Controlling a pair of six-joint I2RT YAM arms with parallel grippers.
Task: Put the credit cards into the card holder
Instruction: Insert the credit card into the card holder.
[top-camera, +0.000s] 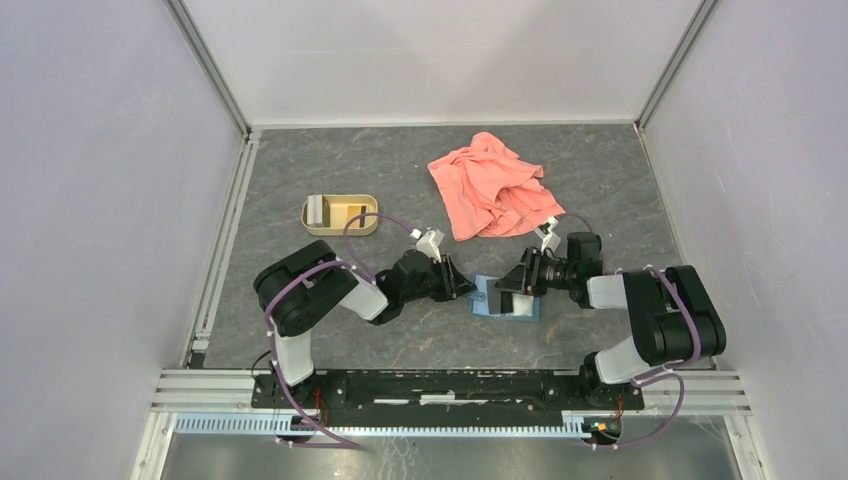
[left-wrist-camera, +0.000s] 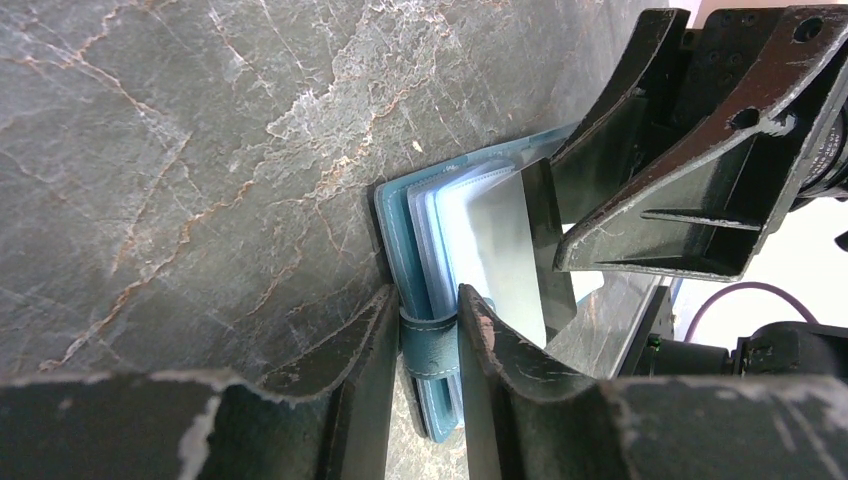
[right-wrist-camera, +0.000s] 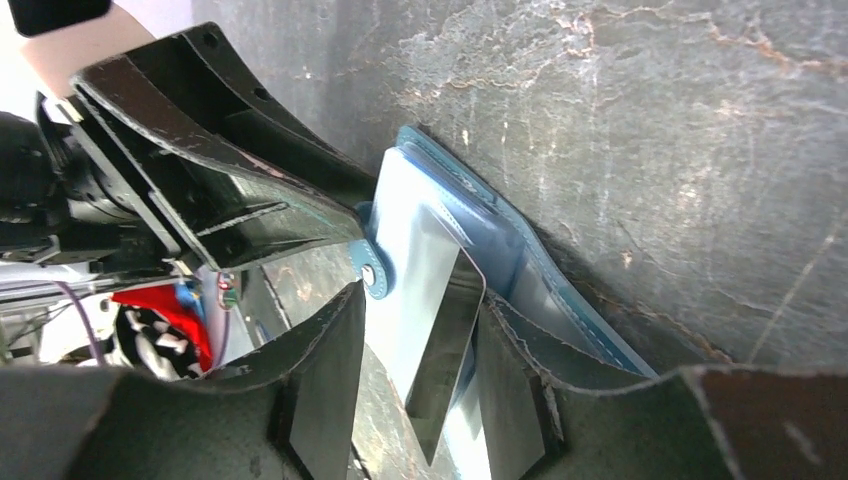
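The teal card holder (top-camera: 507, 303) lies open on the table between both arms. My left gripper (left-wrist-camera: 428, 300) is shut on the card holder's (left-wrist-camera: 400, 240) strap and edge, pinning it from the left. A grey, shiny credit card (right-wrist-camera: 445, 335) stands tilted in the holder's clear sleeves (right-wrist-camera: 420, 215). My right gripper (right-wrist-camera: 422, 300) straddles this card with its jaws open and a gap on the left side. From the left wrist, the same card (left-wrist-camera: 515, 255) shows under the right gripper (left-wrist-camera: 690, 150). More credit cards (top-camera: 350, 211) sit in the tan tray (top-camera: 340, 230).
A salmon-pink cloth (top-camera: 495, 185) lies crumpled at the back right. The tan tray stands at the back left. Both grippers (top-camera: 465, 288) (top-camera: 510, 285) are at the holder, their tips apart. Walls close in the table on three sides.
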